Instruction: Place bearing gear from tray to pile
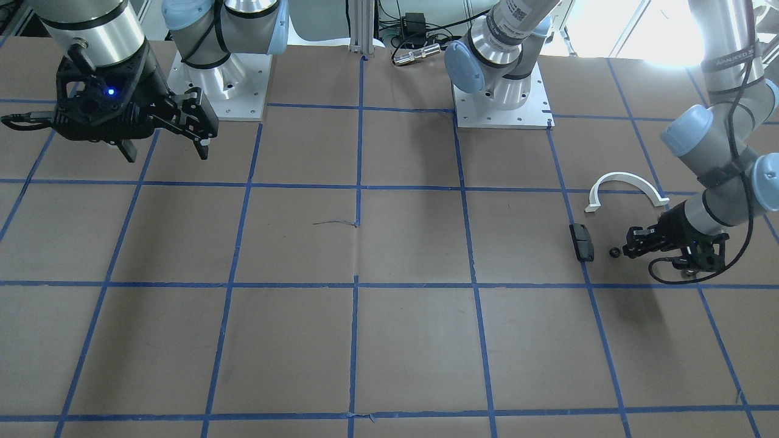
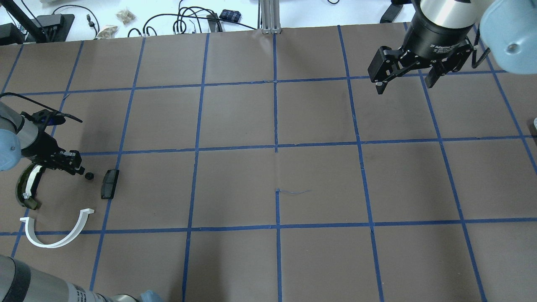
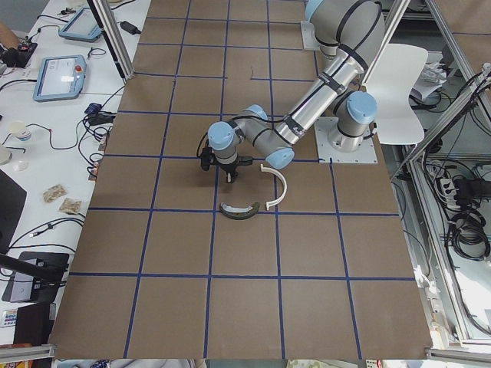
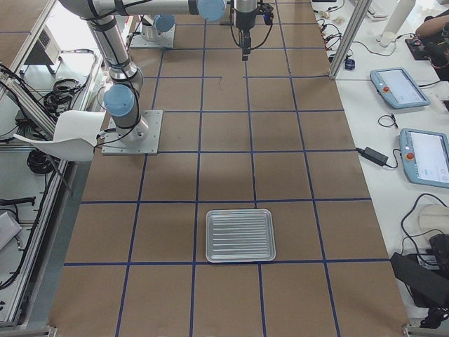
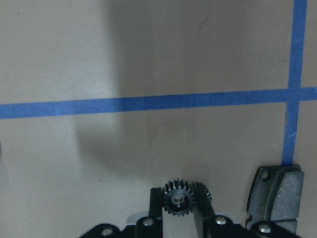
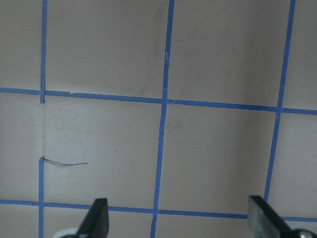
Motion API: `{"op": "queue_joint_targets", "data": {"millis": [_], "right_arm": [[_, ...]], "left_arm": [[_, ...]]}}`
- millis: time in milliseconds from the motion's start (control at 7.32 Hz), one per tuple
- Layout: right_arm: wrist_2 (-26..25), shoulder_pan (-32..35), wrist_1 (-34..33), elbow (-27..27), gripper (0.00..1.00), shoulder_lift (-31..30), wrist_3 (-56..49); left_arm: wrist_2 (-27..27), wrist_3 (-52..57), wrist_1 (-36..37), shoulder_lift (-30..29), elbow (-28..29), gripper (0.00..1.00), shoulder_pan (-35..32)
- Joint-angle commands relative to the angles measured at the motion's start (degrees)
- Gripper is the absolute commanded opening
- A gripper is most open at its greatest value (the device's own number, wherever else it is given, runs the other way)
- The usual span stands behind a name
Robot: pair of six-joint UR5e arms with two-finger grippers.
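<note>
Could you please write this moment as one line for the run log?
left claw: low at table, bearing gear between fingertips, grip unclear | right claw: open, raised, empty | black block beside gear

Table (image 2: 319,180): arc (image 1: 627,178), block (image 2: 109,183), olive piece (image 2: 21,191), tray (image 4: 239,235)

Reaches far out and low with the left arm (image 1: 709,143), wrist bent over so the left gripper (image 2: 82,170) points nearly straight down just above the tabletop (image 2: 319,184). Pinches the bearing gear (image 5: 178,199) between narrowly set jaws. Hangs the right arm (image 2: 440,16) high, with the right gripper (image 2: 405,86) pointing straight down, jaws spread wide.
</note>
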Motion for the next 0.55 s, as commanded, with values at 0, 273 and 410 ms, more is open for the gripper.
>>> {"op": "queue_joint_targets", "data": {"millis": [0, 273, 410], "right_arm": [[-0.48, 0.00, 0.01, -0.14, 1.00, 0.01, -0.14], [-0.75, 0.00, 0.01, -0.84, 1.00, 0.19, -0.49], [-0.66, 0.00, -0.07, -0.75, 1.00, 0.19, -0.49]], "left_arm": [[0.04, 0.01, -0.17, 0.04, -0.33, 0.39, 0.38], [-0.05, 0.01, -0.78, 0.66, -0.50, 0.58, 0.29], [0.04, -0.07, -1.31, 2.14, -0.24, 0.64, -0.49]]}}
